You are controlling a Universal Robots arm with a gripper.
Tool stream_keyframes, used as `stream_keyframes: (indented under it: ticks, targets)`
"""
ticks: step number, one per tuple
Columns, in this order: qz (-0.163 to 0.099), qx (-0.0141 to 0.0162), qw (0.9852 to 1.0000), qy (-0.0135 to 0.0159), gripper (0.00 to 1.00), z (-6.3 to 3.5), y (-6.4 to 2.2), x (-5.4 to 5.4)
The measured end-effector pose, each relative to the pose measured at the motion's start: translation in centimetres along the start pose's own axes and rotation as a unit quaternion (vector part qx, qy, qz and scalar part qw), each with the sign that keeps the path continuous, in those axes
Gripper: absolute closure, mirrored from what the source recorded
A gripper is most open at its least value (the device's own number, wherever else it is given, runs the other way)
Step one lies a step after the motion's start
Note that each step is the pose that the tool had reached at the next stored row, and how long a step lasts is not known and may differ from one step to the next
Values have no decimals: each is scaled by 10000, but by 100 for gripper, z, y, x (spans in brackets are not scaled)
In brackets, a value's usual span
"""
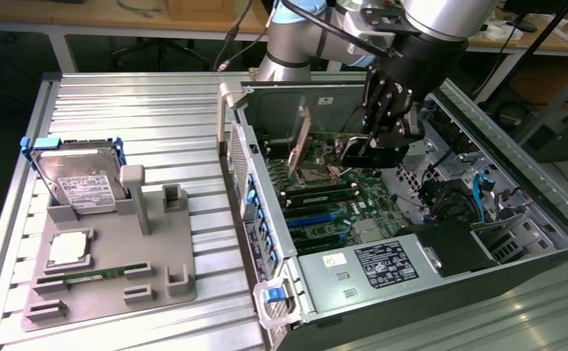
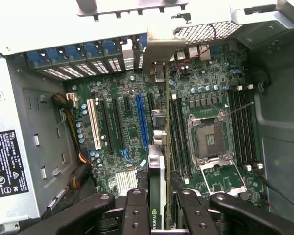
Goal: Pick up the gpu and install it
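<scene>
The gpu (image 2: 157,188) shows edge-on between my fingers (image 2: 135,210), with its long silver end bracket (image 2: 159,49) toward the case's slot openings. My gripper (image 2: 159,218) is opening around the card. In the exterior view my gripper (image 1: 376,142) hangs inside the open computer case (image 1: 517,183), and the gpu (image 1: 324,150) is above the motherboard (image 1: 338,201), its bracket (image 1: 303,135) standing upright. The card lies over the strip between the blue expansion slot (image 2: 141,120) and the memory slots beside the CPU socket (image 2: 210,139). I cannot tell whether it touches the board.
A grey holder (image 1: 118,274) on the exterior view's left carries a hard drive with blue rails (image 1: 79,175), a green memory stick (image 1: 84,276) and a square chip (image 1: 69,248). The power supply (image 1: 381,267) fills the case's near corner. Blue cables (image 1: 484,194) run by the drive bays.
</scene>
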State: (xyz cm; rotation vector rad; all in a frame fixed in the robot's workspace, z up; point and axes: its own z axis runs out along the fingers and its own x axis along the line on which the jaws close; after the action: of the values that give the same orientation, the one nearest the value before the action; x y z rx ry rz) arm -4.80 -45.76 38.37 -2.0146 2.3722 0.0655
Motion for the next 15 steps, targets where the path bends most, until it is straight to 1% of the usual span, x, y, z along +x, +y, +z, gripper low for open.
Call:
stream_keyframes:
  ticks: [3,8,11,15]
  targets:
    - [0,2,10000,1,73,21,0,2]
    - [-43,19,10000,-2,73,85,-1,5]
    - [-181,13,9998,1,73,113,-1,6]
    - [-422,1,9991,3,73,148,-2,8]
